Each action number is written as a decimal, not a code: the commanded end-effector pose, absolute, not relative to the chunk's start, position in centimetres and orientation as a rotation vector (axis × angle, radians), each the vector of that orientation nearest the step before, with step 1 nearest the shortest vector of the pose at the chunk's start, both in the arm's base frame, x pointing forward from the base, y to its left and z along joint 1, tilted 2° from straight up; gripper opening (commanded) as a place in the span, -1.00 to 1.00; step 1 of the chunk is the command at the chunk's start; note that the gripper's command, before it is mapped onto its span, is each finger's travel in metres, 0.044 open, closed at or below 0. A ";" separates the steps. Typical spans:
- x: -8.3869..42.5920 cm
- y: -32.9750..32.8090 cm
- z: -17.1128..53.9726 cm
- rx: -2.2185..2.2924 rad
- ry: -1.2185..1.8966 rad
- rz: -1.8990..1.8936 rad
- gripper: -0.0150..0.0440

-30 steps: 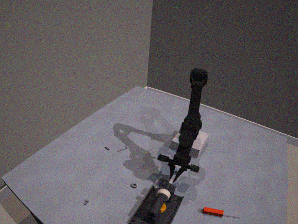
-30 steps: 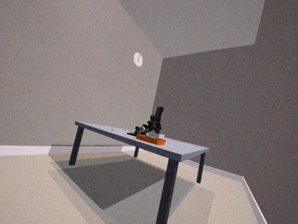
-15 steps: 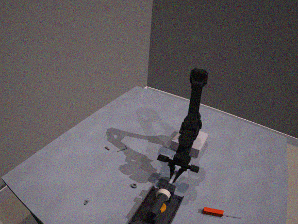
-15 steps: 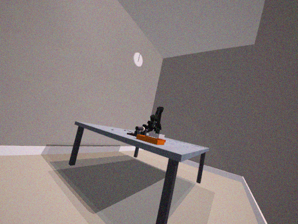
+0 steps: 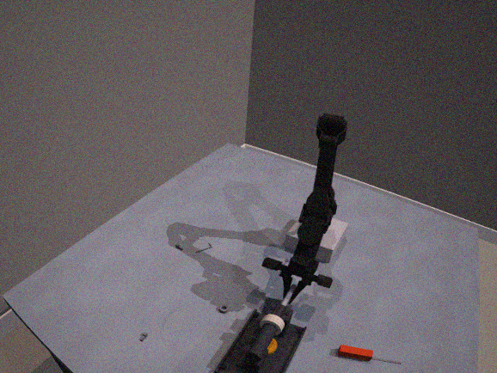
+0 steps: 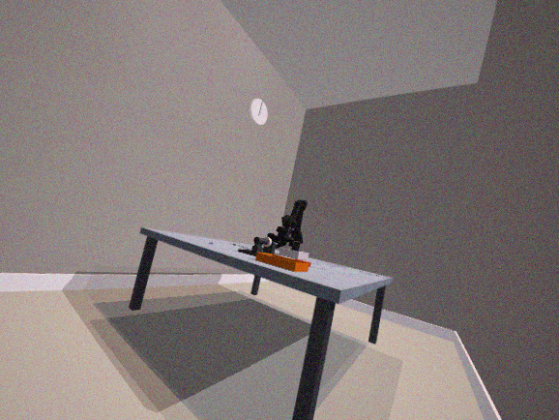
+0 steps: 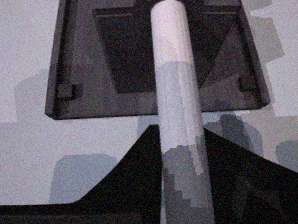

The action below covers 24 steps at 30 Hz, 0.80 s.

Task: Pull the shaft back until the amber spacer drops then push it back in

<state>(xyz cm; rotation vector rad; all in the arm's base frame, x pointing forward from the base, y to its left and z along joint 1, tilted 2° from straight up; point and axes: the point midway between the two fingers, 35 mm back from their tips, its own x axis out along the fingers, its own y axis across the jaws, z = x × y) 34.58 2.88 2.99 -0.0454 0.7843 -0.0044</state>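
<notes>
Your pincer (image 5: 288, 302) (image 6: 272, 238) (image 7: 170, 132) gripped the shaft (image 5: 289, 296) (image 7: 175, 90) from above, where the amber spacer (image 5: 272, 346) seemed down in the dark tray (image 5: 298, 337) (image 7: 53, 75) and overpulling risked the chalky ring (image 5: 273, 323) (image 6: 269, 241); outside, an angular orange bin (image 6: 278, 261) stood nearby; at your wrist, off-line pushing could have jammed that smooth cylinder.

Red-handled screwdriver with thin grey shank (image 5: 356, 352), five o'clock in top view. Round white wall clock (image 6: 259, 111), twelve o'clock in exterior view.
</notes>
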 end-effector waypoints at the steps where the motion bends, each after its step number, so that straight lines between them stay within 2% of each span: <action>1: 34.8 2.9 3.1 -0.045 0.778 -0.004 -0.49; 24: 35.0 2.9 3.5 -0.044 0.763 -0.002 -0.49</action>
